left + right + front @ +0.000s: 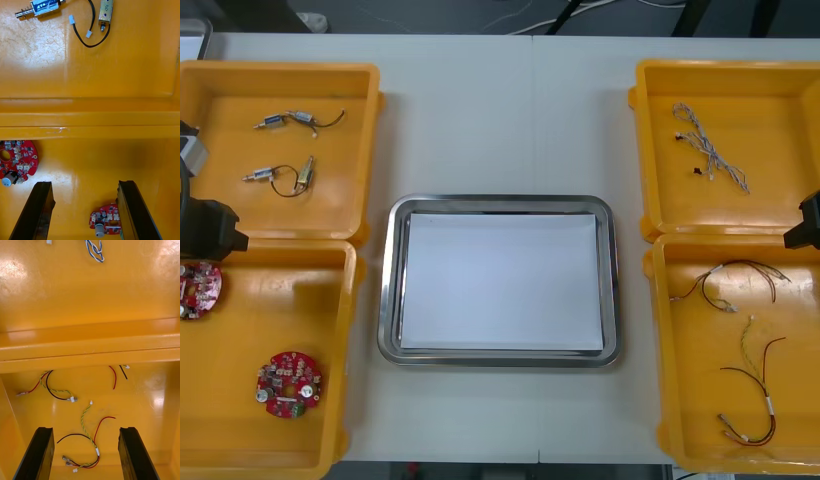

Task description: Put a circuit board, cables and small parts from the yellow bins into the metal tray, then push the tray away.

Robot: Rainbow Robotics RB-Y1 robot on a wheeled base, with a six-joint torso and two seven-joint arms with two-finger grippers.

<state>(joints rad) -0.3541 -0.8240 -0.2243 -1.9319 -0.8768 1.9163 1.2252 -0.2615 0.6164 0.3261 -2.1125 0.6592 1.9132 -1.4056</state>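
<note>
The left hand is open, its two black fingers standing well apart with only orange bin floor between their tips. It hangs over the near left bin. One round red circuit board lies low between the fingers, on the bin floor below, partly hidden by one of them. A second board lies out past the other finger's tip, close to the bin's far wall. Beyond the doubled rims, in the far left bin, lie two small metal parts and a thin black cable looping from one of them.

The right hand is open too, with its fingers apart and touching nothing. It hangs above the near right bin. Between its fingers, on the bin floor, lies a red and yellow cable with a black strand in it. Farther out, near the wall, is a similar looped cable, its middle hidden by the wall. Past that wall, in the far right bin, lies the twisted blue and white cable.

In the front view both arms sit at the edges of the tabletop — left over the left bins, right over the right ones. The metal tray, white inside, rests in the middle between the bins — well apart from both hands.
</note>
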